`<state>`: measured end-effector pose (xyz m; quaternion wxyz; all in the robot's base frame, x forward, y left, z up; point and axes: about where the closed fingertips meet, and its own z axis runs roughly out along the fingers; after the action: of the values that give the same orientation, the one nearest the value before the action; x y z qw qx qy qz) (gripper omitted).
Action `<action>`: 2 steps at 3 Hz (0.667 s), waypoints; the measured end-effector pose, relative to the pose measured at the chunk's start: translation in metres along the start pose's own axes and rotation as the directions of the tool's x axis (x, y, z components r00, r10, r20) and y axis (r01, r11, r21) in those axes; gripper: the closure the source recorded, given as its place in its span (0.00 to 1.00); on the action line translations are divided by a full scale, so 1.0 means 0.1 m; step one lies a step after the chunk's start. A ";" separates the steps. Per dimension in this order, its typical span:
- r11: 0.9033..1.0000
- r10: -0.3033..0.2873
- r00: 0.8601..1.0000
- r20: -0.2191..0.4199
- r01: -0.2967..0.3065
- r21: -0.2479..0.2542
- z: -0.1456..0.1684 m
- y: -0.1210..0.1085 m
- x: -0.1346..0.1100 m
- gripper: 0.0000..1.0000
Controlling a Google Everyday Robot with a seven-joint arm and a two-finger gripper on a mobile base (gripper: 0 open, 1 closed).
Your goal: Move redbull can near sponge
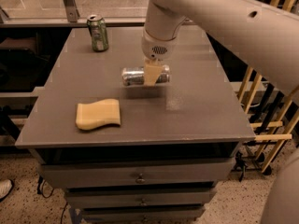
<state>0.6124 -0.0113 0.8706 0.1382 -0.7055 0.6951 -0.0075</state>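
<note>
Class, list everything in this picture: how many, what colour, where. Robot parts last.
Silver can: one, silver and blue, sideways in the pincer, over the table's middle.
Sponge: one, pale yellow, table's front left.
Green can: one, green and white, upright, back left.
Table: one, grey, drawers below.
Wooden poles: several, pale, right of the table.
Arm: one, white, reaching from upper right.
Pincer: one, tan, shut on the silver can.
</note>
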 end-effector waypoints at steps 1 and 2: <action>0.999 -0.013 1.000 -0.025 0.013 -0.031 0.13 0.14 -0.18 1.00; 0.996 -0.074 0.997 0.000 0.074 -0.059 0.20 0.25 -0.40 1.00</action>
<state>0.5906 0.0321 0.8539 0.1162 -0.7345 0.6686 0.0070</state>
